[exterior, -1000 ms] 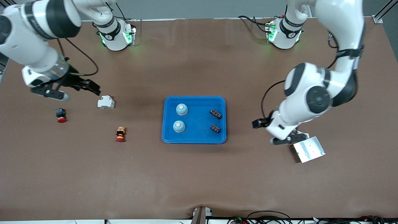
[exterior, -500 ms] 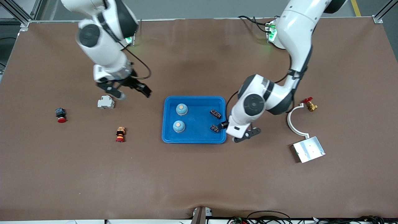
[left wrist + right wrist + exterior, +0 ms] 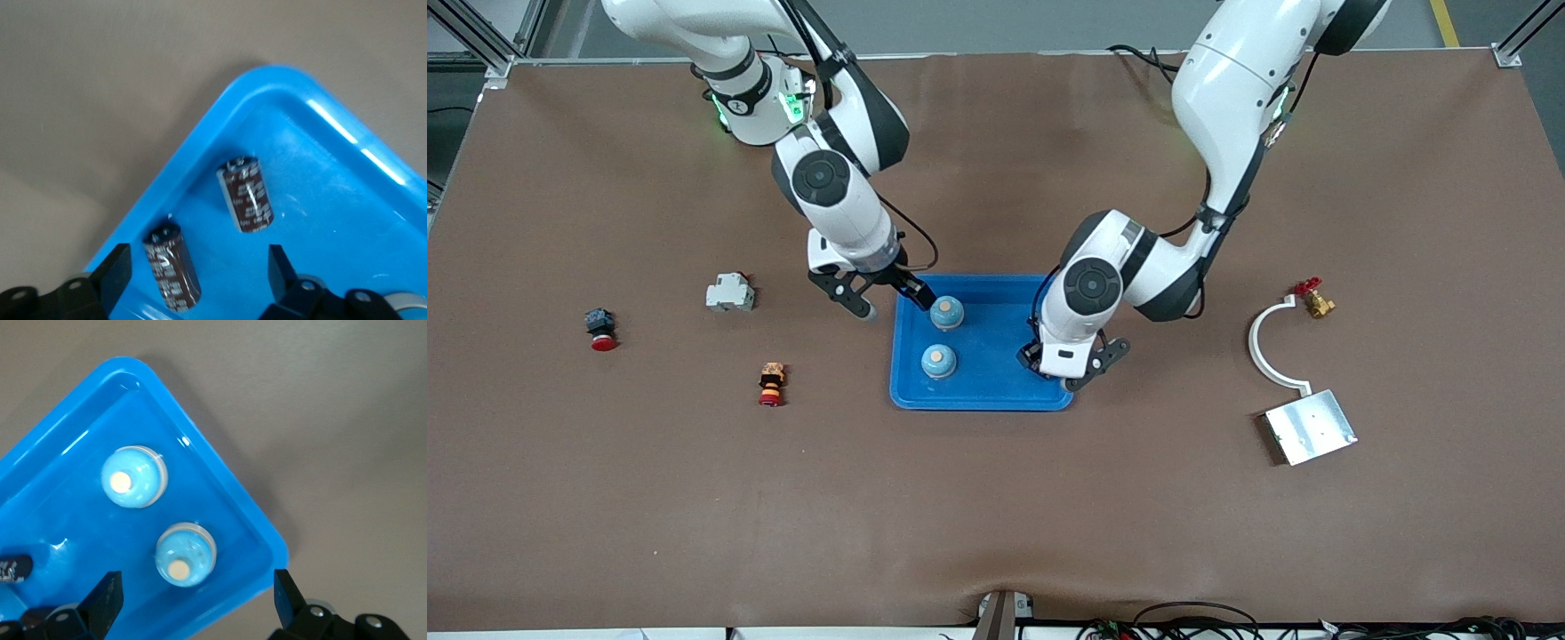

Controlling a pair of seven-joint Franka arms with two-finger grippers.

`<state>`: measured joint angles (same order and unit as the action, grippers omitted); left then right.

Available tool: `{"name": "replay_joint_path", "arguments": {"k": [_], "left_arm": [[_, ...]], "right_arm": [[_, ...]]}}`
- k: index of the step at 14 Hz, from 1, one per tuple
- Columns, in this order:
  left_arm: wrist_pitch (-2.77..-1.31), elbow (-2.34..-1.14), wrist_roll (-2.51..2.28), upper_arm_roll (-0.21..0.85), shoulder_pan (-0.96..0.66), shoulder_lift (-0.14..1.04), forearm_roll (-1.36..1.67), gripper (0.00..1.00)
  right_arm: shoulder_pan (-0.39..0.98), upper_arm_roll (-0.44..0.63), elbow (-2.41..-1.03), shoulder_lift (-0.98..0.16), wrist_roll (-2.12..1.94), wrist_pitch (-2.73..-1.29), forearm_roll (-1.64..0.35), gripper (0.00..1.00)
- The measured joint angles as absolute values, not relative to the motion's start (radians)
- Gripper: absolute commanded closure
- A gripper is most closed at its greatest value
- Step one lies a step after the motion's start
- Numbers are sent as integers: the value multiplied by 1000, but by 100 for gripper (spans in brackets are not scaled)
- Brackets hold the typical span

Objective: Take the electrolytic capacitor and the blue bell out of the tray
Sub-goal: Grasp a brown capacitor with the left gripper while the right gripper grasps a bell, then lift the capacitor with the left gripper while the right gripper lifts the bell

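Observation:
A blue tray (image 3: 983,391) lies mid-table. Two light-blue bells (image 3: 947,312) (image 3: 938,360) stand in it toward the right arm's end. They also show in the right wrist view (image 3: 134,477) (image 3: 186,555). Two dark capacitors (image 3: 245,195) (image 3: 172,267) lie in the tray's other end; the left arm hides them in the front view. My left gripper (image 3: 1069,360) (image 3: 197,270) is open over the capacitors, one of them between its fingers. My right gripper (image 3: 889,300) (image 3: 197,595) is open and empty over the tray's rim beside one bell.
Toward the right arm's end lie a white breaker (image 3: 730,292), a red push button (image 3: 601,328) and an orange-red stacked part (image 3: 771,383). Toward the left arm's end lie a white curved bracket (image 3: 1267,342), a brass valve (image 3: 1314,300) and a metal plate (image 3: 1310,426).
Both arms have swung in from the table's ends to the tray. The left gripper moved from beside the metal plate to over the capacitors, the right from near the breaker to the bells.

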<state>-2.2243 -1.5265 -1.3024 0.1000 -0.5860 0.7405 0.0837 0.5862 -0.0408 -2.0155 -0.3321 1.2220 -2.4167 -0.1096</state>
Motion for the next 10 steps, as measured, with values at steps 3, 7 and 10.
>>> {"name": "replay_joint_path", "arguments": {"k": [3,7,10], "left_arm": [[-2224,-1530,-1416,99,-621,760,84,31],[-2224,-1567,-1470,98,-634,767,84,54],[-2224,-1577,-1473,96,-634,767,84,100]], "right_arm": [[593,-38,-1899,-448,1304,-2416,-42,0],[596,-31,-1744,-605,1364,-2417,8,0],[596,-25,-1687,-662,1365,-2417,10,0]]}}
